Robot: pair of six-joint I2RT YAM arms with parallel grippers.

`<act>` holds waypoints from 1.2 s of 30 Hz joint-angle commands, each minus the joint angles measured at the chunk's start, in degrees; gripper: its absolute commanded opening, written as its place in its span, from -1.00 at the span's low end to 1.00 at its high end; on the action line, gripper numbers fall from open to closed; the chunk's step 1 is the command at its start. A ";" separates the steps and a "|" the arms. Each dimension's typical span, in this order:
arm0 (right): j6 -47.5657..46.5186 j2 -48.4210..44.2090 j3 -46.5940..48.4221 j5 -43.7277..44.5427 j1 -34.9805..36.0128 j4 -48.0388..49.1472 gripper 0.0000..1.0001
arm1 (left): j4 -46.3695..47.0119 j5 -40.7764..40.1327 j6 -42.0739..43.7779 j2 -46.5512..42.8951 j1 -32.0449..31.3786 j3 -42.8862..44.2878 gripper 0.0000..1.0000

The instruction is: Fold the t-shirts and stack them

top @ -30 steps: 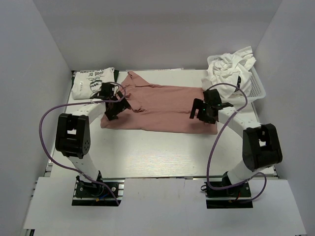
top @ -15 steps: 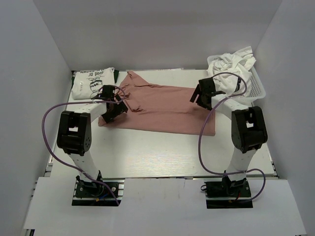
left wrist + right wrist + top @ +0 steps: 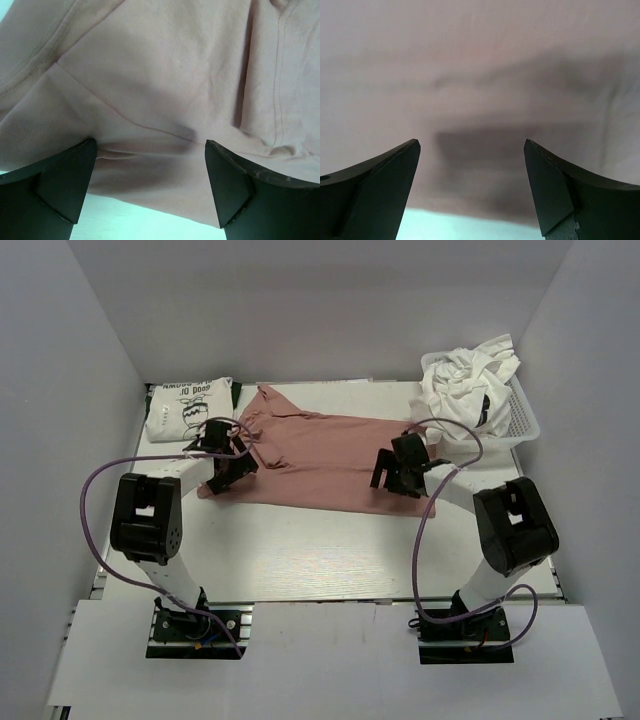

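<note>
On the desk (image 3: 300,550), a pink tee (image 3: 320,455) lies flat. Left end effector (image 3: 150,145) over its 9 o'clock end, right end effector (image 3: 471,142) near 3 o'clock, both spread wide.

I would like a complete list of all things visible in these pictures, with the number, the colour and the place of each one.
dusty pink cotton t-shirt: one, pink, spread flat across the middle of the table, under both grippers.
folded white t-shirt with black print: one, white and black, far left corner.
crumpled white t-shirts: a heap, number unclear, white, in the basket.
white plastic basket: one, white, far right corner.
white table: one, white, under everything.
purple cables: two, purple, one looping from each arm.
left gripper: one, black, open, over the shirt's left end.
right gripper: one, black, open, over the shirt's right end.
</note>
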 commanded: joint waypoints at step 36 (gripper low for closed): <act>2.37 -30.09 -22.54 -6.95 3.08 -4.32 0.81 | 12.01 23.64 -6.74 -23.20 -8.84 -23.22 1.00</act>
